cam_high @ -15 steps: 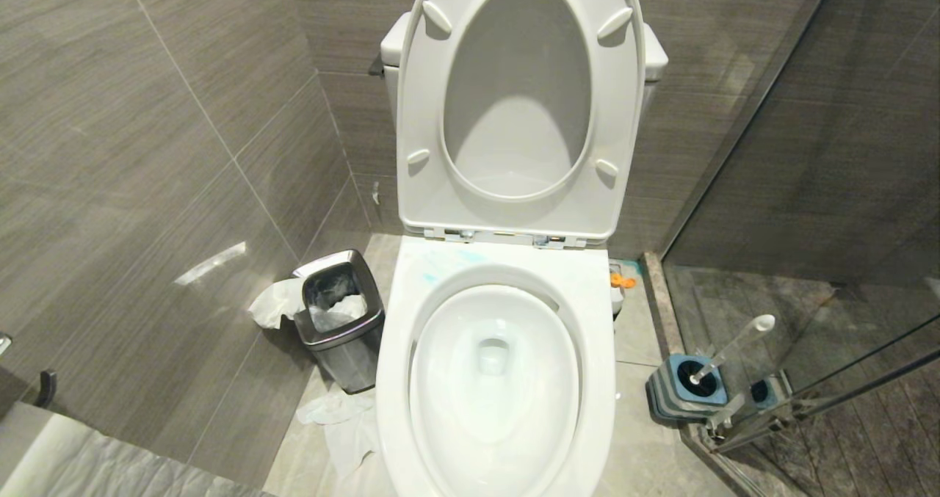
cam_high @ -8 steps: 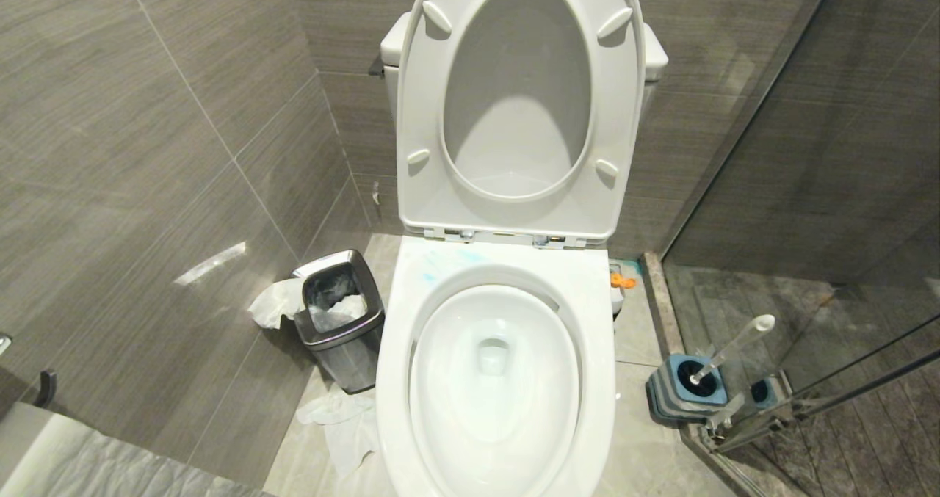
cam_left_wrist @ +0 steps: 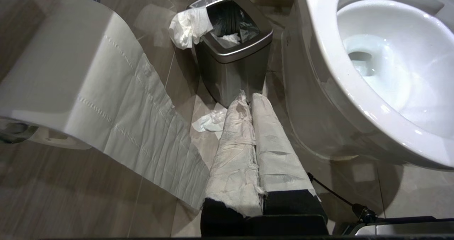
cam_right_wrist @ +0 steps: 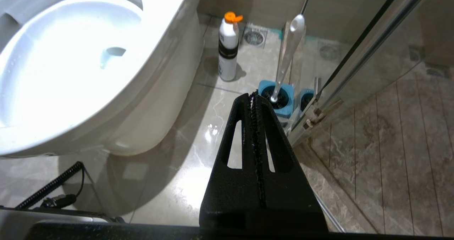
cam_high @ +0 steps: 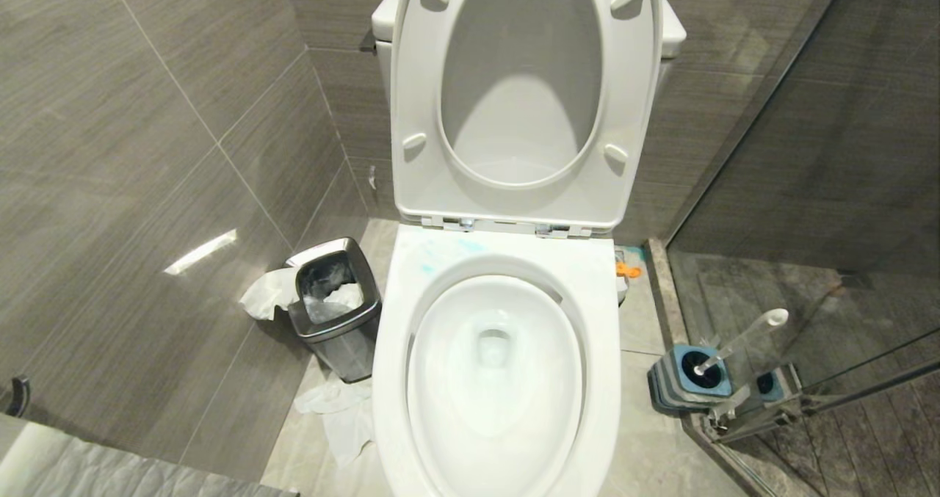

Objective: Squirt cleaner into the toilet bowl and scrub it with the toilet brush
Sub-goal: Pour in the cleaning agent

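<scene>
While both arms sit low in front of the toilet bowl (cam_high: pixel 493 379) and neither shows in the head view, nothing is in hand yet. Left end effector (cam_left_wrist: pixel 250 99): fingers pressed together, wrapped in white paper, holding nothing. Right end effector (cam_right_wrist: pixel 254 95): black fingers shut flat against each other, also empty.

Seat and lid are up; basin open. Faint turquoise smears of cleaner (cam_high: pixel 440 253) lie on the back rim near the hinges, not in the basin. A white bottle with an orange cap (cam_right_wrist: pixel 228 48) stands on the floor beyond the right end effector, just beside the bowl's base. The toilet brush (cam_right_wrist: pixel 288 52) stands directly ahead of the right end effector tip, head seated in its blue holder (cam_right_wrist: pixel 276 97), handle leaning toward the glass partition (cam_right_wrist: pixel 358 55).

A steel waste bin (cam_left_wrist: pixel 232 48) stands ahead of the left end effector, with crumpled tissue (cam_left_wrist: pixel 211 121) on the floor beside it and a toilet roll (cam_left_wrist: pixel 67 73) hanging near.

Risks, as judged:
- Right fingers must open before reaching; approached shut, they would knock the bottle or brush over.
- The brush handle is slim and tilted near the glass; a wide approach could strike the partition.
- The holder may lift with the brush.
- Paper wrap on the left fingers may give a slippery grip on the bottle.
</scene>
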Motion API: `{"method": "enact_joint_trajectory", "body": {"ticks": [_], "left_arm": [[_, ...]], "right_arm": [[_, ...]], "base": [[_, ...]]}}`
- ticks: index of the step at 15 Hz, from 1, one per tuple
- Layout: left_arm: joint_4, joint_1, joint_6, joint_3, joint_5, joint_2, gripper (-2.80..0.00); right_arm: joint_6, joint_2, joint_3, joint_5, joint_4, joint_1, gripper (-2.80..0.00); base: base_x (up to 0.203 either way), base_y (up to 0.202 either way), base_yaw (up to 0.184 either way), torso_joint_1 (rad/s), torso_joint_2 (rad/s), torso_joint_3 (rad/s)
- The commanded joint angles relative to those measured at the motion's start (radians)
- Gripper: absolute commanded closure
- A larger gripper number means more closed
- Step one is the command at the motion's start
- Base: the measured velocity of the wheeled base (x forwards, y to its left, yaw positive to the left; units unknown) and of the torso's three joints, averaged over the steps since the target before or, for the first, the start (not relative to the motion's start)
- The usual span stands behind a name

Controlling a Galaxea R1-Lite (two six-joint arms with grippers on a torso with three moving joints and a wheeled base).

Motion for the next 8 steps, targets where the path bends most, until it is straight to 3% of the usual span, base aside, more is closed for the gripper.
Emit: {"method": "enact_joint_trajectory", "body": {"ticks": [1, 8], "left_arm": [[0.0, 0.0, -0.001, 0.0, 0.0, 0.002, 0.0], [0.0, 0.0, -0.01, 0.0, 0.004, 0.002, 0.0]], "right_arm": [[-0.002, 0.001, 0.0, 0.001, 0.0, 0.0, 0.0], [0.0, 0.001, 0.0, 0.001, 0.0, 0.0, 0.0]], "base": [[0.0, 0.0, 0.0, 0.007, 0.01, -0.193], [0.0, 0.0, 0.0, 0.003, 0.0, -0.197]]}}
